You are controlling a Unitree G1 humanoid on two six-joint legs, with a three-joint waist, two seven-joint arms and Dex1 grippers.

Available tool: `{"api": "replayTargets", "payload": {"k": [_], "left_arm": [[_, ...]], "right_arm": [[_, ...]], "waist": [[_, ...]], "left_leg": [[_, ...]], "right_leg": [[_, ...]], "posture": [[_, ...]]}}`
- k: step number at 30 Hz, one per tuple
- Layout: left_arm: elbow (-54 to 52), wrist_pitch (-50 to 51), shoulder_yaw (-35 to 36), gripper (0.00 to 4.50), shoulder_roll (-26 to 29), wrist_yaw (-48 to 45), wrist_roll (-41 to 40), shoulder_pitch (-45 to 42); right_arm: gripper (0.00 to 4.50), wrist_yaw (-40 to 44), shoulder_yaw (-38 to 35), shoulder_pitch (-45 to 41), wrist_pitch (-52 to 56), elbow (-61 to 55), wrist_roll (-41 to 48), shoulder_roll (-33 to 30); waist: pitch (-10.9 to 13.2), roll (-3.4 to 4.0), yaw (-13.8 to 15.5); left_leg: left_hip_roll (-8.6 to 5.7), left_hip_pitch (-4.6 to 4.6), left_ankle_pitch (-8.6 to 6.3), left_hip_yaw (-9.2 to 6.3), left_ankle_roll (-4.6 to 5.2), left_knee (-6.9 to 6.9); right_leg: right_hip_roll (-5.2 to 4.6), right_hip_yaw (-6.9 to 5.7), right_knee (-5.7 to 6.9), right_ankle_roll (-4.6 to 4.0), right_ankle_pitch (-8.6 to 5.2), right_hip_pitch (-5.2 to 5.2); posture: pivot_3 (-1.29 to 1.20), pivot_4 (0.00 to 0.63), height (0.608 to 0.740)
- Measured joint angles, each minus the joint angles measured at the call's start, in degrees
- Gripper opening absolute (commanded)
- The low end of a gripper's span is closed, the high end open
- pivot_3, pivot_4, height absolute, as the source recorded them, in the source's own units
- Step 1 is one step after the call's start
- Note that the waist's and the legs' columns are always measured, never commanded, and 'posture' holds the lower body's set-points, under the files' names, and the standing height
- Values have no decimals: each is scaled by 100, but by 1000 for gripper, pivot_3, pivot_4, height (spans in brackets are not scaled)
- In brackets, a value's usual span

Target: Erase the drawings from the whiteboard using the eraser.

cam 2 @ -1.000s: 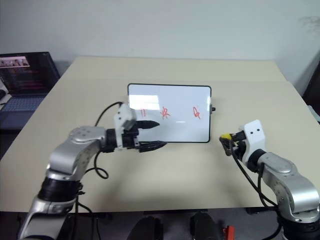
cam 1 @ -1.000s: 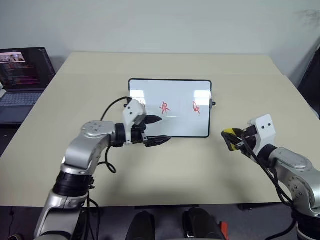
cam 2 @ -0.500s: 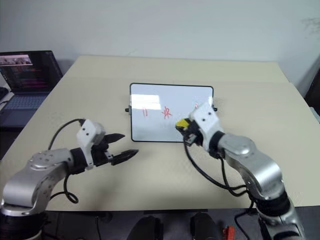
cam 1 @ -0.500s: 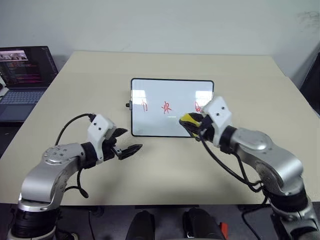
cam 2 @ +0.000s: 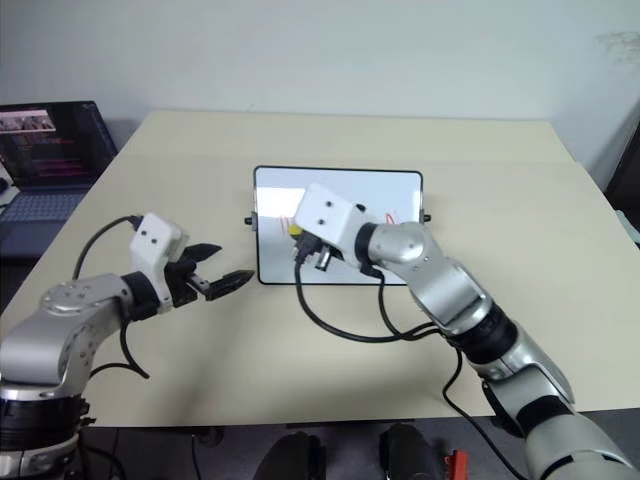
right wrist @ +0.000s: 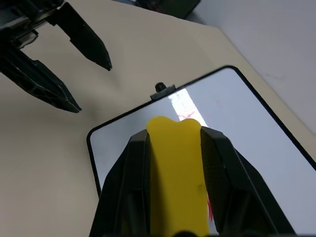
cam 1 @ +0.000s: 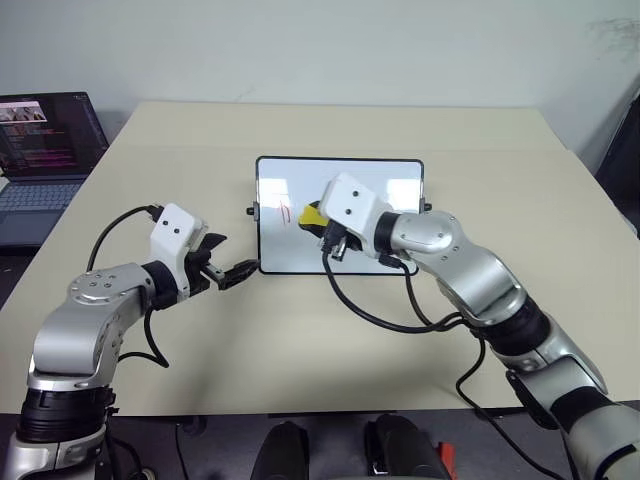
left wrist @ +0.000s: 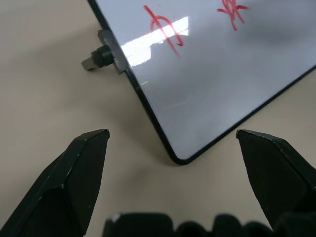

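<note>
The whiteboard (cam 1: 350, 180) stands upright in the middle of the table. My right gripper (cam 1: 322, 222) hangs in front of its left-middle part, shut on the yellow eraser (cam 1: 313, 213), whose end sticks out past the fingertips (right wrist: 140, 143). Red drawings show on the board: one left of the eraser (cam 1: 283, 212), one right of my arm (cam 2: 390, 215), and two in the left wrist view (left wrist: 165, 32). My left gripper (cam 1: 232, 255) stands open just off the board's lower left corner (left wrist: 177, 159), with nothing between its fingers.
An open laptop (cam 1: 45, 140) sits off the table's far left side. A small black knob (left wrist: 98, 57) sticks out from the board's left edge. My right arm's black cable (cam 1: 370, 315) loops over the table in front of the board.
My right gripper has swung from beyond the board's right edge to in front of its left-middle part, carrying the eraser. My left gripper has drawn back leftward off the board.
</note>
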Motion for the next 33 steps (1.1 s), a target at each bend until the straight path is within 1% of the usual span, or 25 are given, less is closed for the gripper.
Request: {"api": "replayTargets", "payload": {"k": [4,7,10,15,21,27,33], "left_arm": [[205,-126,-119,4500,2,-65,51,-217],[374,-224,-134,4500,13,-141,89,-226],[636,-349,-178,4500,22,-159,179,-336],[705,-478,-272,4500,22,-232,226,-409],[680,-489,-287,4500,20,-252,226,-318],[662,-495,-379,4500,-22,-253,224,-276],[661,-513,-402,4500,-26,-254,224,-308]], "right_arm": [[1089,23,179,-522,-631,940,-493,499],[1084,85,199,-628,-986,1353,-745,608],[1058,67,202,-838,-1403,2045,-1029,846],[1011,-313,195,-1276,-2301,3305,-1505,1318],[997,-652,166,-1649,-3068,4713,-1991,1576],[997,-847,142,-1843,-3496,5607,-2291,1874],[996,-513,150,-1882,-3604,5915,-2505,1891]], "waist": [[0,-1,2],[-1,-2,12],[1,-3,11],[1,-3,-5],[1,-3,-4],[1,-2,-5],[1,-3,-3]], "left_leg": [[0,-6,0,0,0,0],[-7,-11,0,0,-1,0],[-10,-11,0,0,-1,1],[-7,-10,0,2,-1,-1],[-10,-12,0,4,-1,-2],[-9,-12,0,2,-1,-4],[-10,-10,0,1,-1,-3]], "right_leg": [[-2,-2,-4,-4,2,-3],[-14,-3,-7,-4,2,-3],[-20,-5,-4,-5,3,-4],[-19,-4,-1,-5,3,-8],[-24,-3,-2,-6,3,-9],[-24,-4,-1,-6,3,-10],[-26,-5,2,-7,3,-8]], "posture": [[0,150,740],[0,150,740],[0,150,740],[0,150,740],[0,150,740],[0,150,740],[0,150,740]]}}
